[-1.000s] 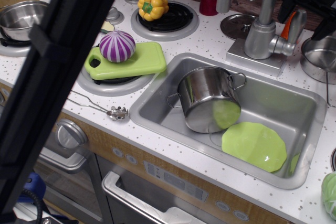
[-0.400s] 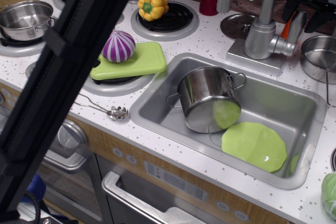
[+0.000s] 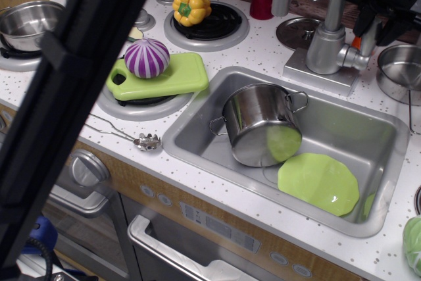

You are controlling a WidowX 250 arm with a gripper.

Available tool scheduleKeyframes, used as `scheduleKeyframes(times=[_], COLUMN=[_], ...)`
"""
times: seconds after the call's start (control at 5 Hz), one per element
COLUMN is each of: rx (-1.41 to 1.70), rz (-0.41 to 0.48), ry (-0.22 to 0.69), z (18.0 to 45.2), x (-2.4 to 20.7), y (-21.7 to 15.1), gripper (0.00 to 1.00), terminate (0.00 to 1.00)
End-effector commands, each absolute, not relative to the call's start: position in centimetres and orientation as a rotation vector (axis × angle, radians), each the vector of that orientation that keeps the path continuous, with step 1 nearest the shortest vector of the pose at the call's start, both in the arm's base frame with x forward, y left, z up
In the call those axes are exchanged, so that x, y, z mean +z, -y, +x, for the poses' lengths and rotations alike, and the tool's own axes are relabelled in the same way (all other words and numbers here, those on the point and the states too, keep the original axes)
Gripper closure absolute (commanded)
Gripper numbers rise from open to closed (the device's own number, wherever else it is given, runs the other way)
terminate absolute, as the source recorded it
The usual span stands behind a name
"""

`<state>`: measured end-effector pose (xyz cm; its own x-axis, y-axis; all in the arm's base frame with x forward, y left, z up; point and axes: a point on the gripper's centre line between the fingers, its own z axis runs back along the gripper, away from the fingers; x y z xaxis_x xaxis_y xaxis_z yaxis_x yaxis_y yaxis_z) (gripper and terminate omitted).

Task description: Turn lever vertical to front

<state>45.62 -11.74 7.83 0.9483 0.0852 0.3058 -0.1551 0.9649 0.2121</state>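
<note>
The faucet (image 3: 327, 47) stands behind the sink, with its stubby silver body on a square base. The lever (image 3: 364, 45) juts from the body's right side and rises upright. Only its lower part shows, with a bit of orange behind it. My black gripper (image 3: 379, 25) comes down from the top right, with one finger (image 3: 366, 16) to the left of the lever's top and the other to its right. The lever's top is hidden between them. I cannot tell whether the jaws press on it.
A steel pot (image 3: 261, 123) lies tilted in the sink (image 3: 197, 123) beside a green plate (image 3: 319, 182). A small pot (image 3: 400, 70) stands right of the faucet, and a lid (image 3: 297, 31) and a red cup (image 3: 262, 3) to its left. A black arm link (image 3: 66, 97) crosses the left foreground.
My gripper has come lower and closer onto the lever's top, which showed a second ago and is now covered. The black link in the foreground has swung a little.
</note>
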Motion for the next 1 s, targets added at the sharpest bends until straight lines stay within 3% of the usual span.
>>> scheduleKeyframes(times=[0.0, 0.4, 0.6, 0.8], rx=[0.129, 0.142, 0.12, 0.072], rz=[0.192, 0.056, 0.06, 0.114], ry=[0.294, 0.257, 0.257, 0.199], z=[42.9, 41.2, 41.4, 41.2], x=[10.5, 6.8, 7.0, 9.3], y=[13.4, 13.6, 13.3, 12.8], gripper=[1.0, 1.0, 0.0, 0.0], terminate=[0.0, 0.0, 0.0, 0.0])
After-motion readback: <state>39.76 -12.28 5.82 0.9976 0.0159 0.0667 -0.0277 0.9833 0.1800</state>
